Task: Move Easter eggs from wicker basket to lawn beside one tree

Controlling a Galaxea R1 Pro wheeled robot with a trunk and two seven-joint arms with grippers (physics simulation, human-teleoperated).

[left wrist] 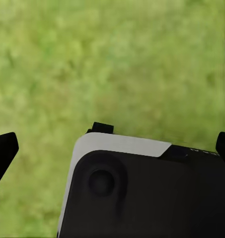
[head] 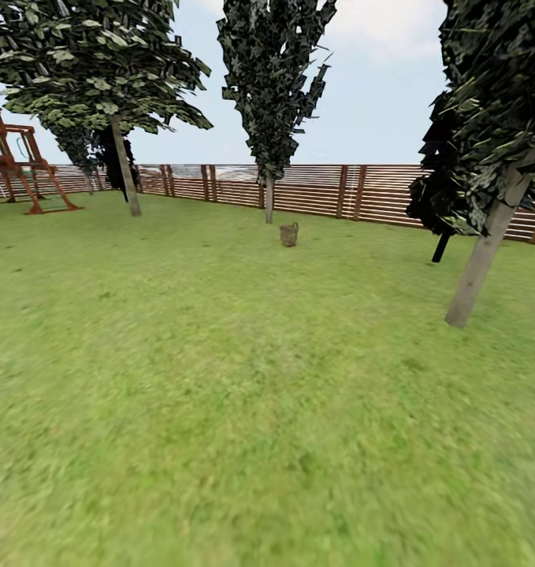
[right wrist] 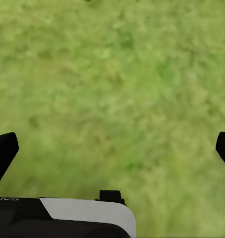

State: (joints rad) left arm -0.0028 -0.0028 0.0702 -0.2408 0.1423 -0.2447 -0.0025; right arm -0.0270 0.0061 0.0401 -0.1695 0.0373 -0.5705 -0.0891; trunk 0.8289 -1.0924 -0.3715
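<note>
The wicker basket (head: 289, 235) stands small and far off on the lawn (head: 220, 378), in front of a slim dark-leaved tree (head: 269, 197). At this distance the Easter eggs cannot be made out. A tree (head: 481, 260) with a thick grey-brown trunk leans at the right, nearer to me, and another tree (head: 127, 169) stands at the back left. My left gripper (left wrist: 114, 148) hangs open over bare grass, its black fingertips (left wrist: 5, 148) spread wide with nothing between them. My right gripper (right wrist: 114, 148) is open over grass too.
A brown slatted fence (head: 362, 193) closes the garden at the back. A wooden playset (head: 15, 165) stands far left. A dark bush (head: 439, 209) sits by the fence behind the right tree. Part of my own dark and white body (left wrist: 142, 188) shows below the left gripper.
</note>
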